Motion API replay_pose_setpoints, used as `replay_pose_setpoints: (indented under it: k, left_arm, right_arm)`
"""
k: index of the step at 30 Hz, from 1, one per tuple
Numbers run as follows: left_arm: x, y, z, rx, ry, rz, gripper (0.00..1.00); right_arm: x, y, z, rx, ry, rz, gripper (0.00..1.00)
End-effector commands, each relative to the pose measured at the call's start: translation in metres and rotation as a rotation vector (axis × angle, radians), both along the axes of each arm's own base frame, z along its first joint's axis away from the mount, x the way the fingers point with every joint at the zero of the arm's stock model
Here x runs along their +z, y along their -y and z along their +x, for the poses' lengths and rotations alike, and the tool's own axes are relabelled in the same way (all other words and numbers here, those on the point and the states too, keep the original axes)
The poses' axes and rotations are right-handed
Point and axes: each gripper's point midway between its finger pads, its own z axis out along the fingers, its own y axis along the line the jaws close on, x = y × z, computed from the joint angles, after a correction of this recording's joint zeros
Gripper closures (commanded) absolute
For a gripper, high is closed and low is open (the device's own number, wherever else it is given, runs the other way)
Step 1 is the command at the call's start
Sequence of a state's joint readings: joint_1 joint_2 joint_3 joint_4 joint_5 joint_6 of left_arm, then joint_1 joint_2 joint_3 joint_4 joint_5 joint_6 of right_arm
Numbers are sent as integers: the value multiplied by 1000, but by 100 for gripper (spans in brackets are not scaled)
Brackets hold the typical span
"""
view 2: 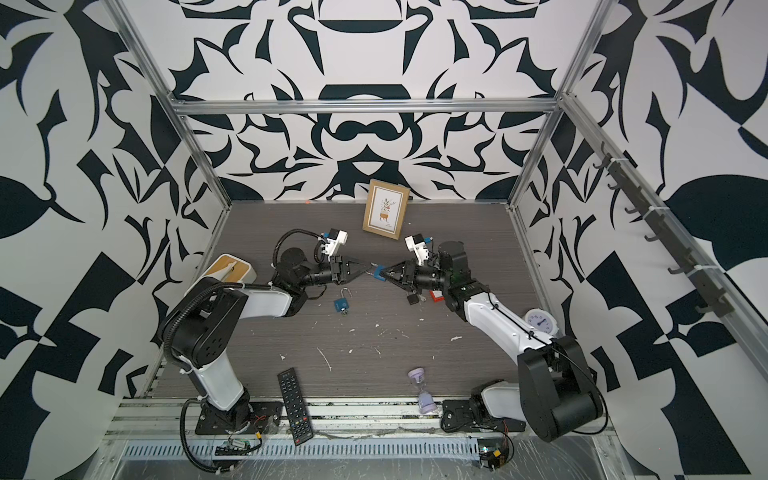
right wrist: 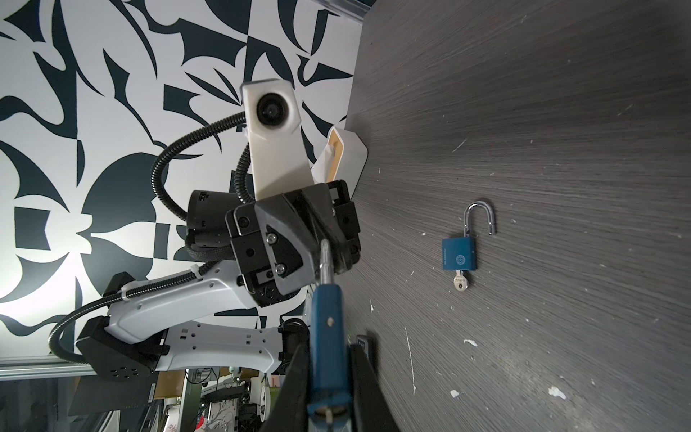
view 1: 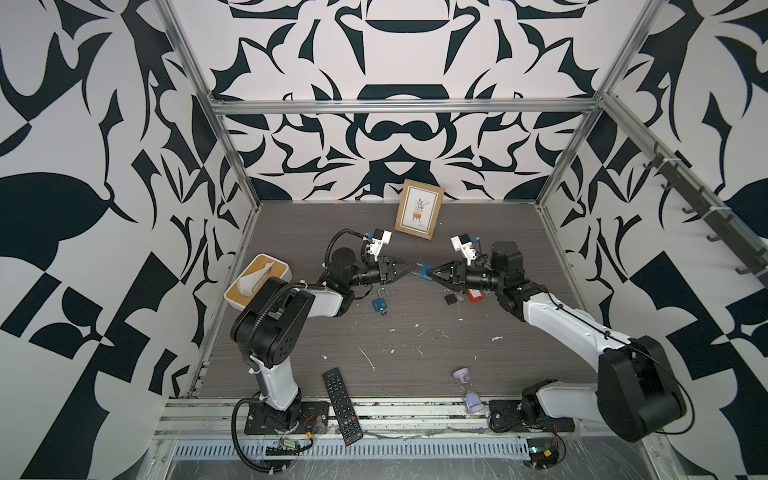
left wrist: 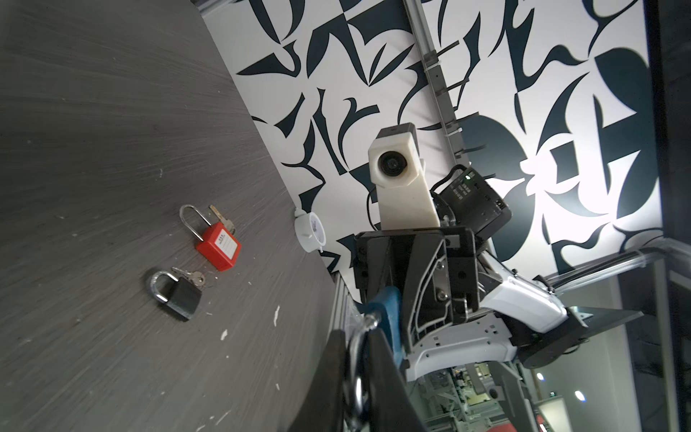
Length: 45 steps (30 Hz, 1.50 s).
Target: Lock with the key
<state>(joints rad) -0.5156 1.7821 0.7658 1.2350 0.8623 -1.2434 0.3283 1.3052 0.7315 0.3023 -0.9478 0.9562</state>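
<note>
A blue padlock [view 1: 424, 272] [view 2: 378, 272] hangs above the table's middle, between both grippers. My right gripper [right wrist: 329, 374] [view 1: 430, 275] is shut on the blue body [right wrist: 327, 336], one finger on each flat side. The silver shackle [right wrist: 324, 262] [left wrist: 359, 359] points at the left arm. My left gripper [left wrist: 357, 374] [view 1: 412, 270] is shut on that shackle. The key shows only as a small silver stub [right wrist: 328, 412] at the body's keyhole end, between the right fingers.
On the table lie a second blue padlock [view 1: 379, 305] [right wrist: 459, 258], open with a key in it, a black padlock [view 1: 449, 297] [left wrist: 175, 295] and a red padlock [view 1: 475, 294] [left wrist: 218, 245]. Around stand a tissue box [view 1: 257, 280], picture frame [view 1: 419, 214], remote [view 1: 343, 405], hourglass [view 1: 467, 390] and white clock [view 2: 540, 322].
</note>
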Motion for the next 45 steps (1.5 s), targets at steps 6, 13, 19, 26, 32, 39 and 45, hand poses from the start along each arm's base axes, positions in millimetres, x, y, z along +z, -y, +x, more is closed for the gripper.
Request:
replay_pose_setpoints:
  k: [6, 13, 19, 26, 32, 39, 45]
  left_arm:
    - [24, 0, -2, -3, 65, -44, 100]
    - [25, 1, -4, -4, 69, -39, 100]
    - [24, 9, -10, -29, 77, -41, 100]
    - [28, 18, -20, -51, 96, -33, 100]
    - [35, 25, -30, -80, 111, -44, 100]
    - [44, 45, -53, -160, 119, -56, 100]
    - [45, 53, -66, -194, 128, -65, 100]
  right_arm:
    - [20, 1, -4, 23, 124, 16, 100]
    - [28, 0, -3, 18, 151, 36, 100]
    - [33, 1, -2, 13, 171, 43, 100]
    - [38, 1, 2, 0, 206, 50, 100]
    - [38, 1, 6, -15, 233, 39, 100]
    - [42, 1, 14, -32, 258, 40, 100]
    - [45, -2, 25, -42, 273, 47, 100]
